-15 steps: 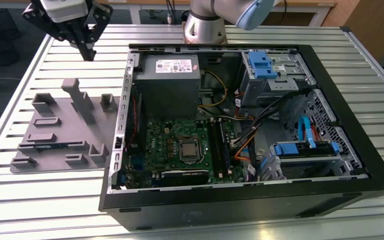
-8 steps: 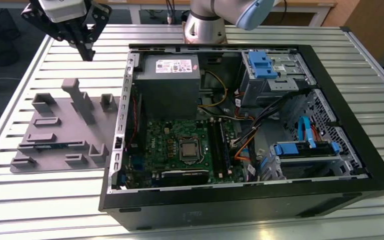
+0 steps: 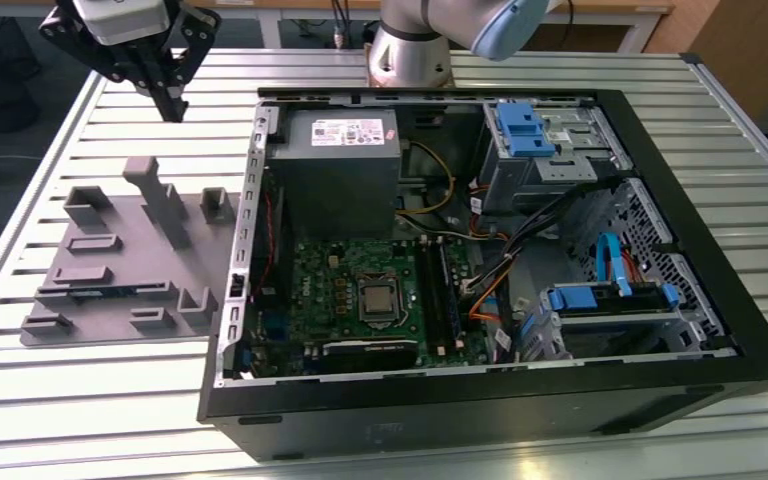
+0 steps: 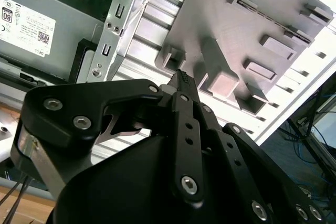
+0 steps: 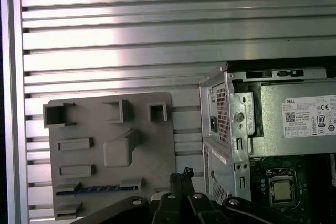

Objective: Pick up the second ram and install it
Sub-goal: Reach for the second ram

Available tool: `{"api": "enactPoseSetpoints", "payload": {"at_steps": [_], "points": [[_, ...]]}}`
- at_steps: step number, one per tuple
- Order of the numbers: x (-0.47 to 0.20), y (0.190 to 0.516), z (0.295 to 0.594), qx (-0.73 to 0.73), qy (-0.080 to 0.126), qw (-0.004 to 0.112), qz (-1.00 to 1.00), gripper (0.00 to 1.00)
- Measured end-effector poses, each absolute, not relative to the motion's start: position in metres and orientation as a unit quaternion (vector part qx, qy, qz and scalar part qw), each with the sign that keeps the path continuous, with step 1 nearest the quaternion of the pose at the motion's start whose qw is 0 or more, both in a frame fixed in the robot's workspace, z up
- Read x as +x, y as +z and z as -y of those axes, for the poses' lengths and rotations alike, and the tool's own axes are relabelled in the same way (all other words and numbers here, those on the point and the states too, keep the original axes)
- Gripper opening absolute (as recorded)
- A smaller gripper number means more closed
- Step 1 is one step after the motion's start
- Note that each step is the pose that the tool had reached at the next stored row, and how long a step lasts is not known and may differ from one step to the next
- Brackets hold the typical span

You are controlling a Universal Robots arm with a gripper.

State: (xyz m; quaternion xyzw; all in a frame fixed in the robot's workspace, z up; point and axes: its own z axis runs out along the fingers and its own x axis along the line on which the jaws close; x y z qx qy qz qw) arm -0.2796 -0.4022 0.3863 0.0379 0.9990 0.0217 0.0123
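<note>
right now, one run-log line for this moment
gripper shut, empty | above table, off gray tray | second ram in tray slot | not picked

From my console the arm (image 3: 408,55) reads as a stout silver-grey metal cylinder; a pale blue cap (image 3: 504,25) covers its joint. The gripper (image 3: 171,106) has a white boxy body with matt black linkage bars below it; in the second wrist view those link plates (image 4: 79,114) are thick and rounded, studded with bright silver socket-head screws (image 4: 189,184). The fingers (image 4: 185,114) are narrow black strips with a row of small holes; I see the same black links and silver screw heads (image 5: 137,202) in the first wrist view.
</note>
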Motion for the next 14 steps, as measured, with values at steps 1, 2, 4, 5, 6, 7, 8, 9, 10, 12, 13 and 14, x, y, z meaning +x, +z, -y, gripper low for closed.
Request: {"api": "enactPoseSetpoints", "payload": {"at_steps": [1, 2, 4, 5, 6, 7, 8, 9, 10, 12, 13, 14], "points": [[-0.2798, 0.3863, 0.4022, 0.038, 0.022, 0.012, -0.999, 0.11], [-0.2801, 0.3863, 0.4022, 0.038, 0.022, 0.012, -0.999, 0.11], [-0.2806, 0.3863, 0.4022, 0.038, 0.022, 0.012, -0.999, 0.11], [-0.2808, 0.3863, 0.4022, 0.038, 0.022, 0.012, -0.999, 0.11], [-0.2811, 0.3863, 0.4022, 0.038, 0.022, 0.012, -0.999, 0.11], [-0.2813, 0.3863, 0.4022, 0.038, 0.022, 0.012, -0.999, 0.11], [-0.2816, 0.3863, 0.4022, 0.038, 0.022, 0.012, -0.999, 0.11], [-0.2819, 0.3863, 0.4022, 0.038, 0.022, 0.012, -0.999, 0.11], [-0.2821, 0.3863, 0.4022, 0.038, 0.022, 0.012, -0.999, 0.11], [-0.2826, 0.3863, 0.4022, 0.038, 0.022, 0.012, -0.999, 0.11], [-0.2829, 0.3863, 0.4022, 0.038, 0.022, 0.012, -0.999, 0.11], [-0.2831, 0.3863, 0.4022, 0.038, 0.022, 0.012, -0.999, 0.11]]}}
